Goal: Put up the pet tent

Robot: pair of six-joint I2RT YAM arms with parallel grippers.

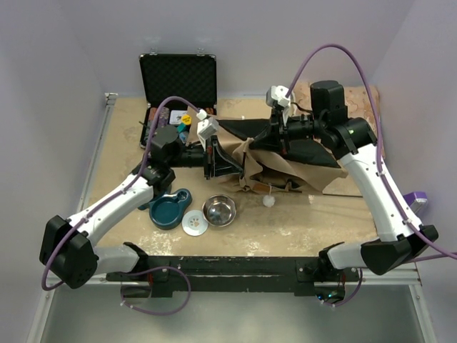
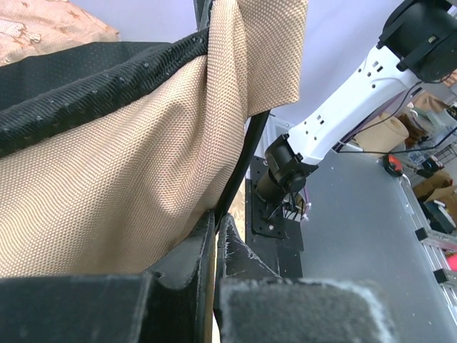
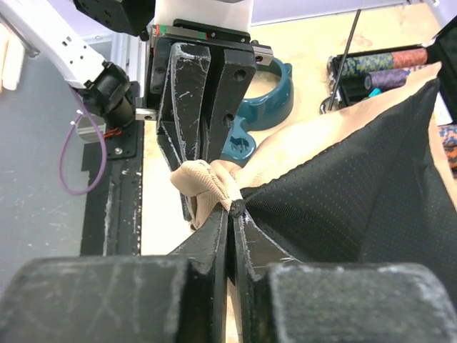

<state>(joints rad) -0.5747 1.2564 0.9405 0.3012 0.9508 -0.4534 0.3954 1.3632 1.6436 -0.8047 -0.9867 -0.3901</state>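
Top external view: the pet tent [image 1: 285, 161] lies collapsed at the centre of the table [image 1: 321, 221], with tan canvas and black lining bunched between the arms. The left gripper [image 1: 212, 151] is clamped on the tent's left end. The right gripper [image 1: 271, 139] is clamped on the fabric opposite, with the two sets of tips nearly meeting. A thin black pole [image 2: 241, 168] runs into the left jaws; it may be pinched as well. A teal bowl [image 1: 170, 209] and a steel bowl [image 1: 219, 210] sit near the tent.
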